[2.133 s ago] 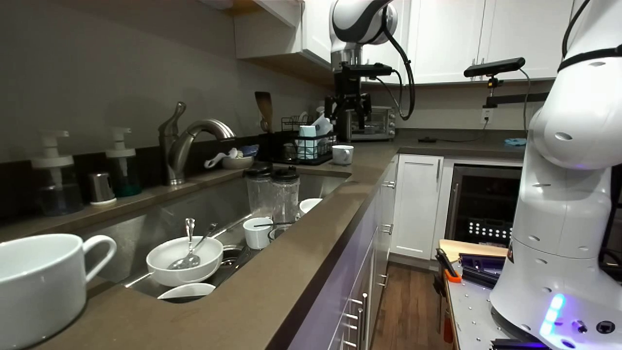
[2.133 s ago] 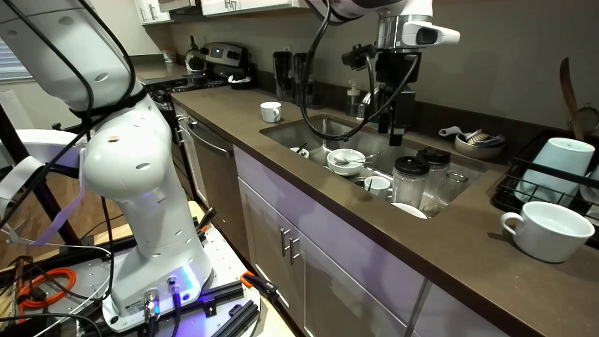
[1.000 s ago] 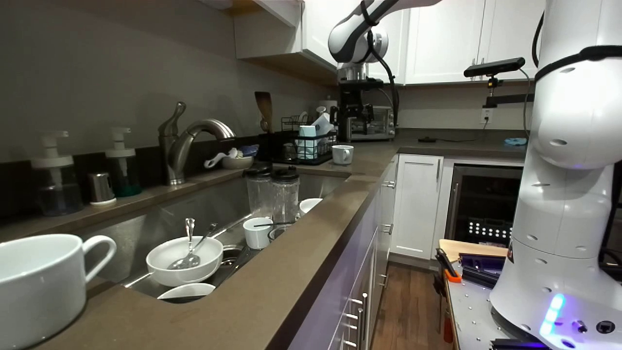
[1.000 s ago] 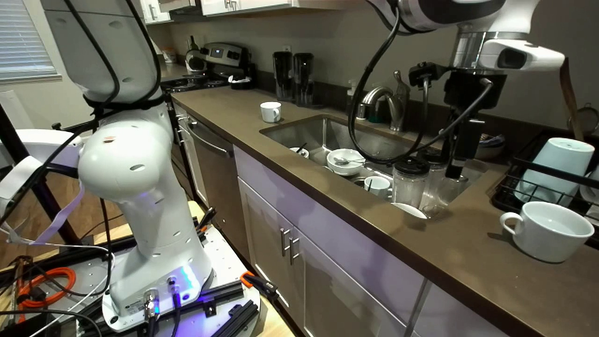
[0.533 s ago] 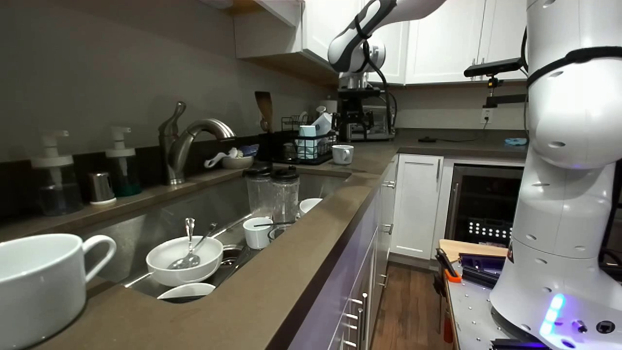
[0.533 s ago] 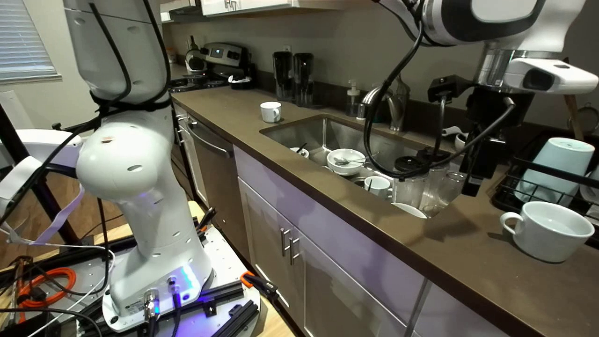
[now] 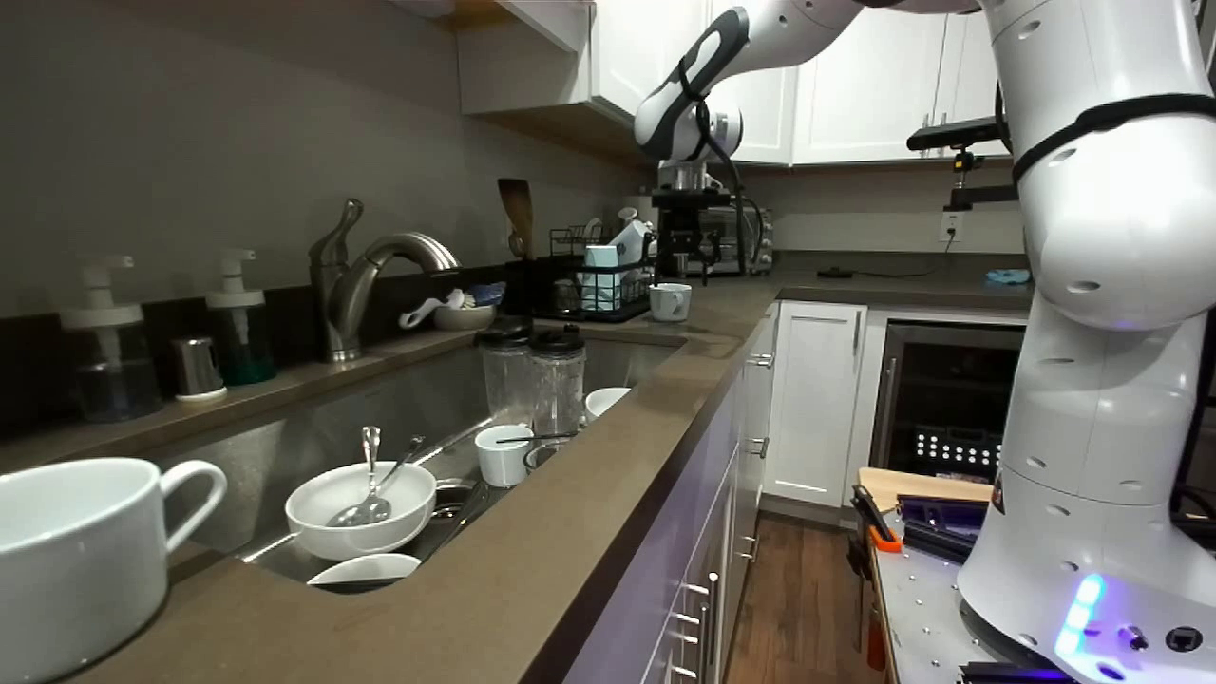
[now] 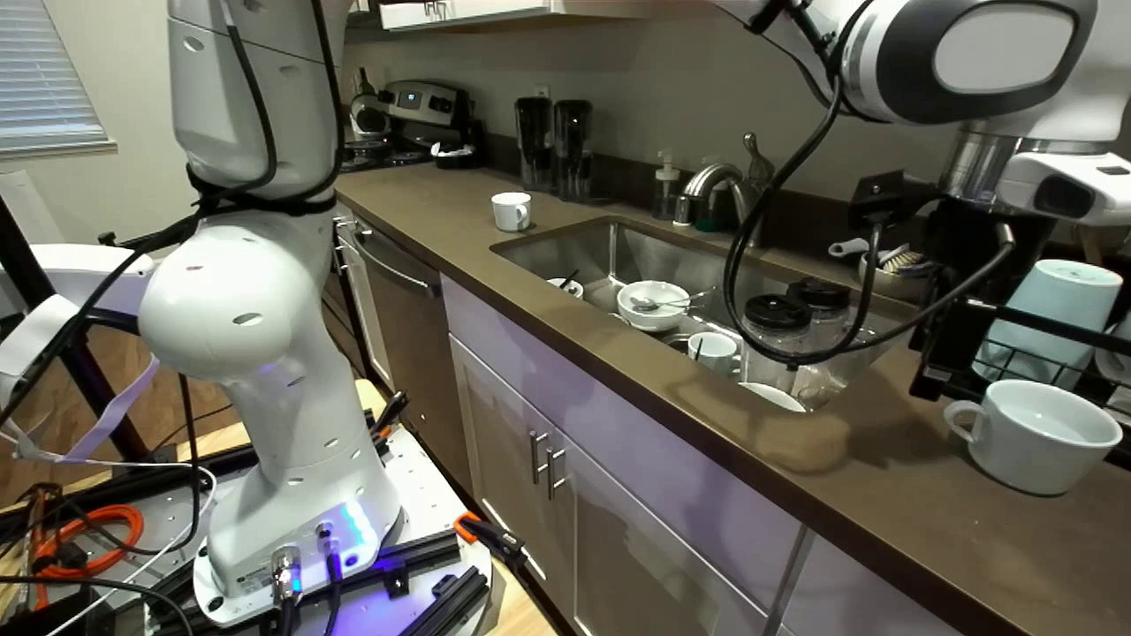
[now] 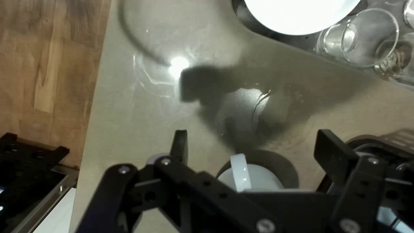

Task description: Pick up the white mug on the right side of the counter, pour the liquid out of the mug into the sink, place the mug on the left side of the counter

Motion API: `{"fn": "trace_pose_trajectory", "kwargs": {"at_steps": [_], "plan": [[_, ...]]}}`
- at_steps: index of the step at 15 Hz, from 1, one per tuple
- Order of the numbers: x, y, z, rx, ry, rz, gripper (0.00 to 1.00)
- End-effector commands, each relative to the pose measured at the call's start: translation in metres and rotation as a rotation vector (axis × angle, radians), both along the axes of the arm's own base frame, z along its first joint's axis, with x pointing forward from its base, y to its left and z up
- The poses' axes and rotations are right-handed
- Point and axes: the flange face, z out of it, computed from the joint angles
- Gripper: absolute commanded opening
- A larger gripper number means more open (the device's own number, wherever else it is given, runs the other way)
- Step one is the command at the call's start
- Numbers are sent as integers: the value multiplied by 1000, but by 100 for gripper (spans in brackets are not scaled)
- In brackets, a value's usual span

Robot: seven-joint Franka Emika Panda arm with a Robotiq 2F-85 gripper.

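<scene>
Hovering near the white mug (image 8: 1051,442), fingers (image 9: 179,145) spread.
The end effector (image 9: 254,140) hangs above the counter (image 8: 919,495), its two fingers wide apart; the mug stands upright on that counter, just beside the black dish rack (image 7: 617,312) and near the end of the sink (image 8: 649,247), its handle (image 9: 241,171) showing in the wrist view.

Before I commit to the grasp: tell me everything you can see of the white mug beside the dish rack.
The white mug is wide, glossy and ceramic-looking, with plain sides and one loop handle turned roughly toward the sink. It stands upright on the counter, beside the black dish rack; I can't tell whether they touch. Its inside looks white; any liquid is hard to confirm. The open end effector isn't holding it.
</scene>
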Motion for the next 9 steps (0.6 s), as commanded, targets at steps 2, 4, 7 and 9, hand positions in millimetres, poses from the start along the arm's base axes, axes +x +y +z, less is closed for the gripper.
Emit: {"fn": "trace_pose_trajectory", "kwargs": {"at_steps": [2, 4, 7, 9], "plan": [[12, -20, -16, -13, -8, 14, 100], [14, -24, -22, -15, -5, 24, 100], [15, -31, -28, -11, -2, 44, 100], [13, -22, -29, -21, 31, 22, 100]]}}
